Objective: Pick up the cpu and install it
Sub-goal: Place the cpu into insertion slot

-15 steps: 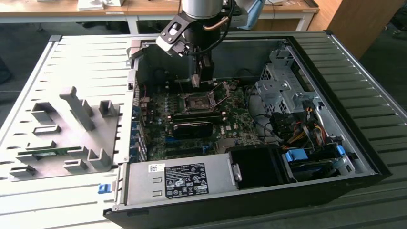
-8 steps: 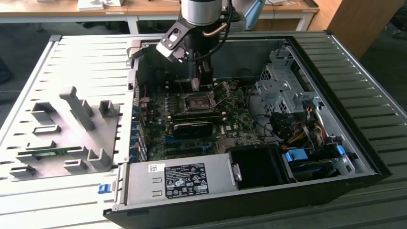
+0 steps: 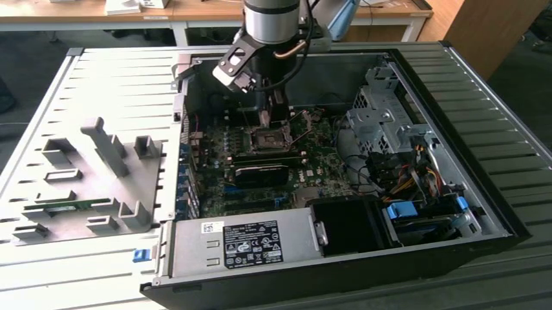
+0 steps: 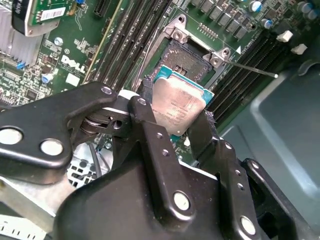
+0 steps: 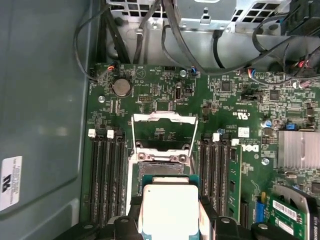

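gripper (image 4: 176,116) clamped on the cpu (image 4: 178,106), black fingers (image 4: 202,137) pinching two opposite edges, silver top showing in both wrist views. the cpu hangs just above the open socket (image 5: 161,161) on the green motherboard (image 5: 150,85), not seated; the metal frame (image 5: 164,131) of the socket is flipped up. memory slots (image 5: 107,175) sit on both sides. in the exterior view the arm (image 3: 273,22) reaches down into the open computer case (image 3: 483,161), directly over the socket.
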Motion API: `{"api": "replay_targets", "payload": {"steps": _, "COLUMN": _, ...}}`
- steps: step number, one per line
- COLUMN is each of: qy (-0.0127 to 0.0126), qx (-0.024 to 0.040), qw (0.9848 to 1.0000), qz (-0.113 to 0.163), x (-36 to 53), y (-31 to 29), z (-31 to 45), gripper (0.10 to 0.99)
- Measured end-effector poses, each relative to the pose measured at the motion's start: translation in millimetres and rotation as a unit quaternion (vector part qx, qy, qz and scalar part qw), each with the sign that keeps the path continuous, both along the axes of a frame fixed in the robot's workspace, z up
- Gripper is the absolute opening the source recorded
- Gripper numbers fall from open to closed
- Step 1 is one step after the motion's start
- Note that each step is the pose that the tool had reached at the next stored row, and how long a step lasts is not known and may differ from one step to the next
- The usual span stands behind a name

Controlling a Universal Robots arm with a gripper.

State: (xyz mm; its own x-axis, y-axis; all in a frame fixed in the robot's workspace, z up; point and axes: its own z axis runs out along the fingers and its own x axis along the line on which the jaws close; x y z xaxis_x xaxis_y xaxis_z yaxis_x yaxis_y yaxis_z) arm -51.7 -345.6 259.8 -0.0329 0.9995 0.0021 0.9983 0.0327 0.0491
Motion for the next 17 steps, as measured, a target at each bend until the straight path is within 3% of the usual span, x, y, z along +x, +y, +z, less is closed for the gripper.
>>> {"api": "replay_targets", "payload": {"steps": 8, "qy": 0.0, "qx": -0.0003, "qw": 1.0, "qz": 0.0, "x": 0.0, "y": 0.5, "z": -14.7, "gripper": 0.529}}
{"api": "replay_targets", "payload": {"steps": 17, "qy": 0.0, "qx": -0.0004, "qw": 1.0, "qz": 0.0, "x": -0.1, "y": 0.5, "z": -24.9, "gripper": 0.529}}
